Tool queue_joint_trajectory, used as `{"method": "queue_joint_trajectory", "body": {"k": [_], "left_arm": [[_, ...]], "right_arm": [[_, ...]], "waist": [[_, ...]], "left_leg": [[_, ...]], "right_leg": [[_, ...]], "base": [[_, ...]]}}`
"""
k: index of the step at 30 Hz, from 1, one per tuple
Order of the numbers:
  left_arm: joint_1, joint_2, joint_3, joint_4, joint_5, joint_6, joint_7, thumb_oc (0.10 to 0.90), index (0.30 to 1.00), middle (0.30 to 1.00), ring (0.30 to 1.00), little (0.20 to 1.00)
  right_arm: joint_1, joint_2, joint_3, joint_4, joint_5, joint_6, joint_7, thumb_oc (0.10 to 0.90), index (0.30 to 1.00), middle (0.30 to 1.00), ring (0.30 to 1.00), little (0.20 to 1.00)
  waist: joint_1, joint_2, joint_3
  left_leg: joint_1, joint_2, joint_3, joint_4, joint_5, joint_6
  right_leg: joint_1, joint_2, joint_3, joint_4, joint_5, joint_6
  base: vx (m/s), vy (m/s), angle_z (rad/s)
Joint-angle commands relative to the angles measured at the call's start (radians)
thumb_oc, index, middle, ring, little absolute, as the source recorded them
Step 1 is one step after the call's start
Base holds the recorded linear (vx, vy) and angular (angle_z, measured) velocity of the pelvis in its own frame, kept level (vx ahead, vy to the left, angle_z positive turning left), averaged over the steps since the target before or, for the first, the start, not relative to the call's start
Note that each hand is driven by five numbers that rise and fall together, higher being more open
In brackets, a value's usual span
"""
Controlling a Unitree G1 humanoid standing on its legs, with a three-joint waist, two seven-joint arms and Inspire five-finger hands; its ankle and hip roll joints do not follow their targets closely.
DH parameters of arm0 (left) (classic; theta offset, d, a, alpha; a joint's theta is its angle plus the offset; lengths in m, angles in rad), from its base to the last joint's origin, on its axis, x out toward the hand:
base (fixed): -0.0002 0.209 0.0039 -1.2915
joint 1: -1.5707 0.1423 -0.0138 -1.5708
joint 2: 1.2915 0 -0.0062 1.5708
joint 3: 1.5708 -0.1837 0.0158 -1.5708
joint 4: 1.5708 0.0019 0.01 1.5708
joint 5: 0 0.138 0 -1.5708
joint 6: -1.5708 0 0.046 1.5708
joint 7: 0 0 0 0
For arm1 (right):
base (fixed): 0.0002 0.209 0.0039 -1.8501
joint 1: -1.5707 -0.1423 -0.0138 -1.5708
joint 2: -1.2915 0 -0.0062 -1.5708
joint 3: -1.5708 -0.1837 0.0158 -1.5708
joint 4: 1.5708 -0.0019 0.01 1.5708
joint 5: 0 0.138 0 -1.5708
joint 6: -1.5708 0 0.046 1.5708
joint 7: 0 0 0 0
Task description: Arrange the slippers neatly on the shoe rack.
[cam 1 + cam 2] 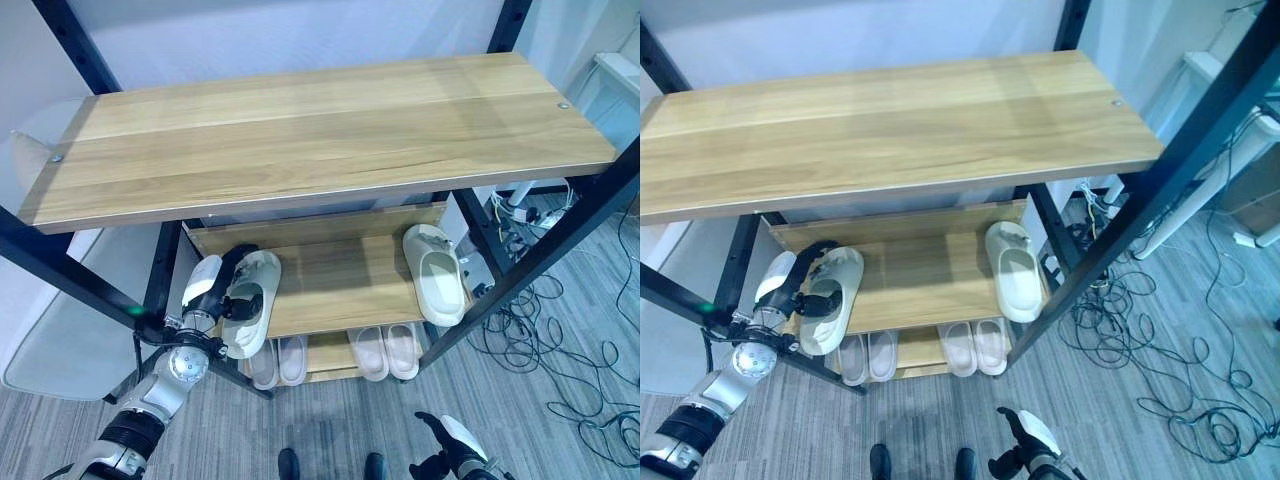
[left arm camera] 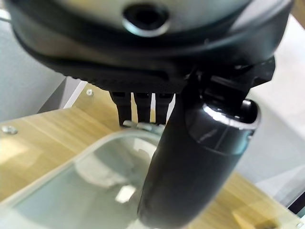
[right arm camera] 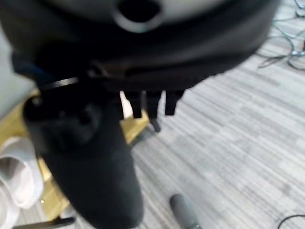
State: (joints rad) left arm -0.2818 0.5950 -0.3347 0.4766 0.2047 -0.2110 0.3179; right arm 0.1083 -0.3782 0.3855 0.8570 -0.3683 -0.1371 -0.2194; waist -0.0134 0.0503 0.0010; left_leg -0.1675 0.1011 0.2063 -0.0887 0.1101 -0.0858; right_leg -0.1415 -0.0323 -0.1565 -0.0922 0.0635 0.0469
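Left hand (image 1: 222,292) just starting to close around a pale off-white foam slipper (image 1: 252,303) at the left end of the black-framed wooden shoe rack (image 1: 320,140), middle shelf, toe angled inward. Right of it on the same shelf, a matching off-white slipper (image 1: 436,274) lying alone. Below, on the bottom shelf, two pairs of pinkish-white slippers (image 1: 335,355). Right hand (image 1: 448,445) low over the grey carpet floor (image 1: 330,425) in front of the rack, fingers relaxed, holding nothing.

Left hand (image 1: 222,292) was reached out up front with fingers still spread about a slipper, right hand (image 1: 452,447) just hung low, fingers relaxed
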Motion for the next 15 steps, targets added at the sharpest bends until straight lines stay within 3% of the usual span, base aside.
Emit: {"method": "queue_joint_trajectory", "body": {"k": [1,7,15], "left_arm": [[-0.201,-0.017,-0.002,0.05,-0.028,-0.042,0.052,0.4,0.3,0.3,0.3,0.3],[-0.232,-0.053,-0.03,0.036,-0.075,-0.043,0.051,0.4,0.3,0.3,0.3,0.3],[-0.233,-0.116,-0.054,-0.034,-0.111,-0.052,0.051,0.4,0.3,0.3,0.3,0.3]], "right_arm": [[0.018,-0.019,0.004,-0.039,0.033,-0.038,-0.017,0.8,0.9,0.9,0.9,0.9],[0.023,-0.022,0.0,-0.046,0.04,-0.027,-0.021,0.8,0.9,0.9,0.9,0.9],[0.039,-0.025,-0.014,-0.061,0.035,-0.017,-0.029,0.8,0.9,0.9,0.9,0.9]], "waist": [[0.004,0.007,-0.059],[-0.001,0.016,-0.05],[-0.004,0.047,-0.029]], "left_leg": [[-0.083,-0.038,0.007,0.001,0.033,-0.03],[-0.078,-0.04,0.012,0.001,0.031,-0.028],[-0.048,-0.045,0.03,0.001,0.02,-0.024]], "right_leg": [[-0.081,-0.06,-0.058,0.012,0.002,0.111],[-0.084,-0.062,-0.048,0.013,0.004,0.113],[-0.069,-0.067,-0.032,0.009,0.004,0.118]], "base": [[0.0,0.0,0.0],[-0.01,-0.008,-0.07],[-0.01,-0.006,-0.04]]}}
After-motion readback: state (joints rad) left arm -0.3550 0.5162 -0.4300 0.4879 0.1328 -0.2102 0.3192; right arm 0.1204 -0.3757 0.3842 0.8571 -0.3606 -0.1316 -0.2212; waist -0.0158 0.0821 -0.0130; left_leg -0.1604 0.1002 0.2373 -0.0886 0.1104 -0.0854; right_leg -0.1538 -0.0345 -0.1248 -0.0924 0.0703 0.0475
